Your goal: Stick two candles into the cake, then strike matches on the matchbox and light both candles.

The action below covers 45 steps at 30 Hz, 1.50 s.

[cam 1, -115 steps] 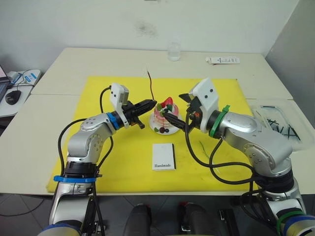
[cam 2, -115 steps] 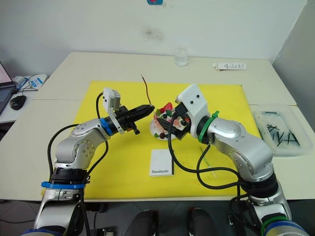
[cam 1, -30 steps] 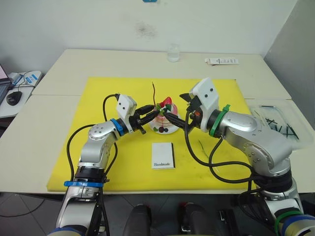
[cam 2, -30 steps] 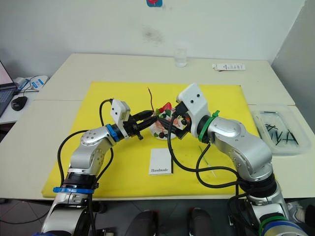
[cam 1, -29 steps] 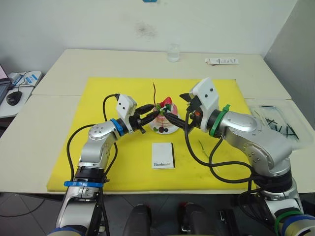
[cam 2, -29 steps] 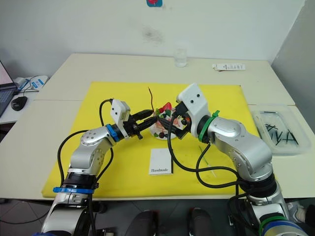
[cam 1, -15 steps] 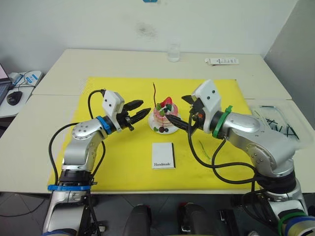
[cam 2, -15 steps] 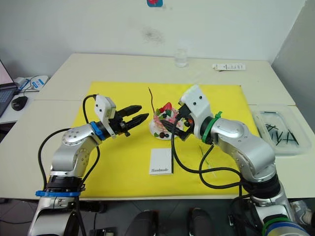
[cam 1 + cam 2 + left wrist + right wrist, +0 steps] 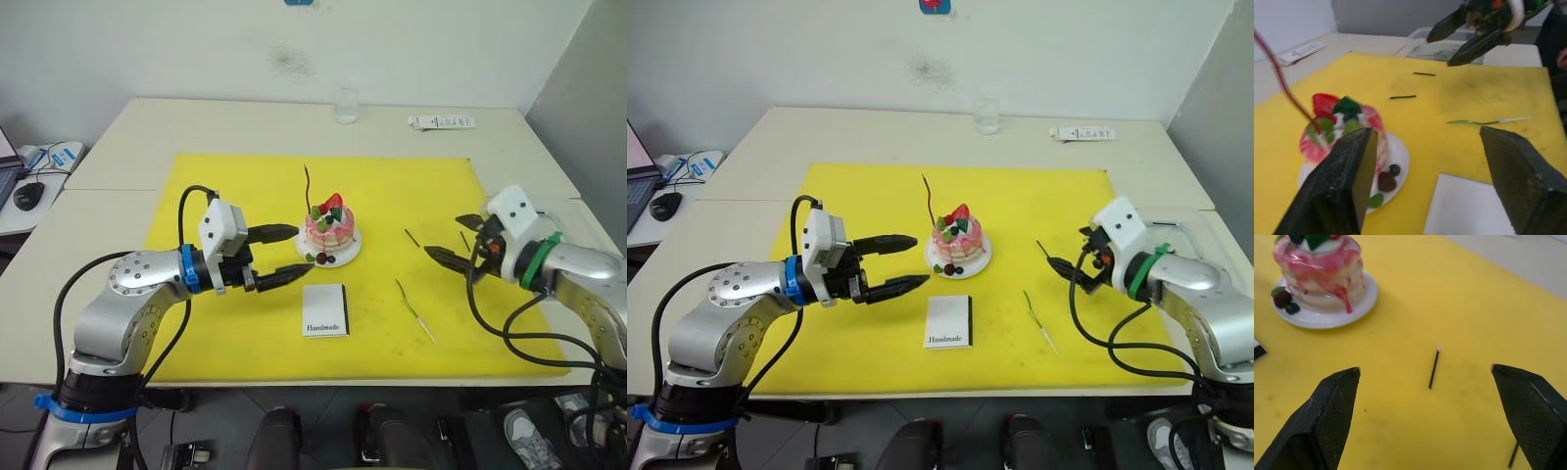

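Cake (image 9: 331, 226) round, pink, glossy; wavy red candle (image 9: 307, 186) upright.

yellow mat (image 9: 235, 186) | glass (image 9: 345, 103) | clear tray (image 9: 1181, 233) | mouse (image 9: 25, 192)

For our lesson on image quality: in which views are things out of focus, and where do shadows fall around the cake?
Left wrist view: the fingers nearest the lens are blurred, and so is the red candle. Right wrist view: the fingers are soft-edged, the match fairly sharp. Left eye view: soft, even light, with only a faint shadow beside the cake on the yellow mat.
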Each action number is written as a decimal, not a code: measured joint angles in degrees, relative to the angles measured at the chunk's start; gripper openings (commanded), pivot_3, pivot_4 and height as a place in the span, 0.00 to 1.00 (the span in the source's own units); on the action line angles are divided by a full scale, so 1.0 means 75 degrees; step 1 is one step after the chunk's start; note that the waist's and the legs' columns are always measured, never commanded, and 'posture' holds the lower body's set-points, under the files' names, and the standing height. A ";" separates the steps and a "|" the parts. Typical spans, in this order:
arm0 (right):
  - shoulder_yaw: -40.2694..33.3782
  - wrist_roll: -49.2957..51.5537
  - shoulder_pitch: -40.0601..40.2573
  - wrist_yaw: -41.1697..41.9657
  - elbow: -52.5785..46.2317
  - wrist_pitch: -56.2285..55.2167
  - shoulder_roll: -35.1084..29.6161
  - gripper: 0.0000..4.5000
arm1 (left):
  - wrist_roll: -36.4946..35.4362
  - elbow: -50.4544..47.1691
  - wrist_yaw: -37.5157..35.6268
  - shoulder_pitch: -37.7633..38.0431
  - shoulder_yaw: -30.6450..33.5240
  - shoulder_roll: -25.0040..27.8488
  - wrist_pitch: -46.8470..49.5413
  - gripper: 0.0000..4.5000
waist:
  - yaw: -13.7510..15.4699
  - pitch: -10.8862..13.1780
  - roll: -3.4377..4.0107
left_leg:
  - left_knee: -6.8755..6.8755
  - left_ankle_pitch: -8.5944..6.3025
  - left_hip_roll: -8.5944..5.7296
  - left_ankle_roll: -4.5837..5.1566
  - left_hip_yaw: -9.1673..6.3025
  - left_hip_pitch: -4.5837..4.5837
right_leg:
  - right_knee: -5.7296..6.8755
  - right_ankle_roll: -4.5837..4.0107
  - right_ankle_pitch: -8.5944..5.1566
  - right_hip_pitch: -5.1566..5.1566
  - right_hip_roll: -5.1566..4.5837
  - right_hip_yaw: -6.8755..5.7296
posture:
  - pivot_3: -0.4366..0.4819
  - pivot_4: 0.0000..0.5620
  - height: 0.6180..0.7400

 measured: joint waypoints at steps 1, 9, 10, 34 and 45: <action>-0.0027 0.0009 0.0197 0.0032 -0.0025 -0.0058 0.0006 1.00 | -0.0047 -0.0136 -0.0038 0.0001 -0.0131 -0.0043 0.0009 0.99 | 0.0001 -0.0001 0.0001 | 0.0000 0.0000 -0.0001 0.0000 0.0000 0.0002 | 0.0000 0.0000 0.0000 0.0001 0.0001 0.0000 | 0.48 0.27 1.00; 0.0173 0.0282 0.1771 0.0153 -0.1459 0.0020 0.0096 1.00 | 0.0317 -0.0317 -0.0801 0.0037 -0.1240 -0.0114 -0.0807 0.99 | 0.0004 0.0000 0.0001 | -0.0001 0.0000 0.0002 -0.0001 -0.0007 0.0010 | 0.0002 -0.0005 -0.0003 0.0006 0.0015 -0.0003 | 0.48 0.27 1.00; 0.0227 0.0314 0.1958 0.0138 -0.1616 0.0031 0.0123 1.00 | 0.0363 -0.0319 -0.0886 0.0046 -0.1350 -0.0116 -0.0920 0.99 | 0.0003 0.0000 0.0001 | -0.0001 0.0000 0.0002 -0.0001 -0.0005 0.0009 | 0.0002 -0.0005 -0.0003 0.0005 0.0015 -0.0001 | 0.48 0.27 1.00; 0.1169 -0.0586 0.2641 -0.0790 -0.2151 0.0016 0.0314 0.96 | 0.0474 -0.0250 -0.0959 -0.0003 -0.1424 -0.0252 -0.1368 0.99 | 0.0001 -0.0001 0.0001 | 0.0003 -0.0001 -0.0003 -0.0001 -0.0011 0.0009 | -0.0002 -0.0006 -0.0004 0.0010 0.0015 0.0001 | 0.48 0.27 1.00; 0.1168 -0.0582 0.2652 -0.0549 -0.2006 0.0120 0.0117 0.13 | 0.0427 -0.0252 -0.0644 -0.0038 -0.1427 -0.0533 -0.1196 1.00 | 0.0003 -0.0001 0.0000 | 0.0007 -0.0001 -0.0005 -0.0001 -0.0011 0.0010 | -0.0002 -0.0004 -0.0003 0.0015 0.0014 0.0001 | 0.48 0.27 1.00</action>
